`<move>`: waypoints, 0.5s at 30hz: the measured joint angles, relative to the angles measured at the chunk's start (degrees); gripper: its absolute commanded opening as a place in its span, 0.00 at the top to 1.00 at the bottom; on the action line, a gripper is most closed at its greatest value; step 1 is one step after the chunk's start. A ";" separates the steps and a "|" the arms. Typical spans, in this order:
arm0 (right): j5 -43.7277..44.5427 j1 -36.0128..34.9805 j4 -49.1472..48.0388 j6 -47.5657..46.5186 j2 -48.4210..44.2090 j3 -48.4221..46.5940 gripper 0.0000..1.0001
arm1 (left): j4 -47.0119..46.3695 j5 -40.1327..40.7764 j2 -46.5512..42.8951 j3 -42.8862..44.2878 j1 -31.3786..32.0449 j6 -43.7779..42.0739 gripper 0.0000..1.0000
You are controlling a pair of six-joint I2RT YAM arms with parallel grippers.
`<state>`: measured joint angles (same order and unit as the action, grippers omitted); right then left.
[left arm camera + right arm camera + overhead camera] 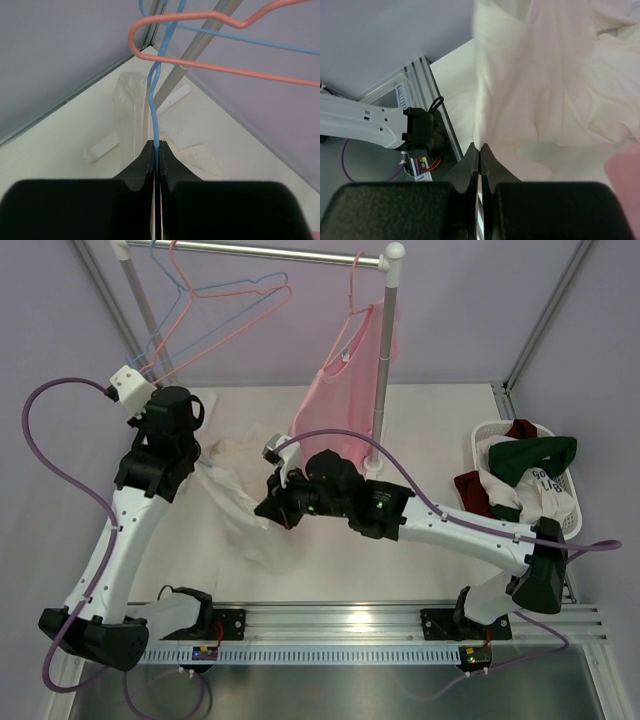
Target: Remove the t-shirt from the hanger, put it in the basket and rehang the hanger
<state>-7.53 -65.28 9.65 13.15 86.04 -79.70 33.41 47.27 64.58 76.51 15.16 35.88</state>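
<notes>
A cream t-shirt is held up between the arms, still partly on a blue hanger. My right gripper is shut on its edge; in the right wrist view the fingertips pinch the pale fabric. My left gripper is shut on the blue wire hanger, which is off the rail. In the left wrist view the blue wire runs straight into the shut jaws, with the t-shirt hanging from the held hanger.
A bare pink hanger hangs beside another blue one. A pink garment hangs on another hanger by the rack's right post. A white basket of clothes stands at the right edge.
</notes>
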 measured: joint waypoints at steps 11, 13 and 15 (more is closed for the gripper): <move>0.48 -2.40 -2.36 2.97 -4.00 7.43 1.00 | 0.68 -2.58 1.18 1.27 0.07 -0.46 1.00; 0.55 -2.40 -3.23 3.06 -3.04 7.23 1.00 | 0.63 -5.01 0.96 1.27 0.04 -0.55 1.00; 0.63 -2.45 -2.82 2.84 -1.01 5.60 1.00 | 0.59 -10.73 -0.26 1.25 -0.02 -1.40 1.00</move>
<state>-6.90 -67.72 6.83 15.99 85.03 -74.11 34.00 36.53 64.31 77.76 15.14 34.48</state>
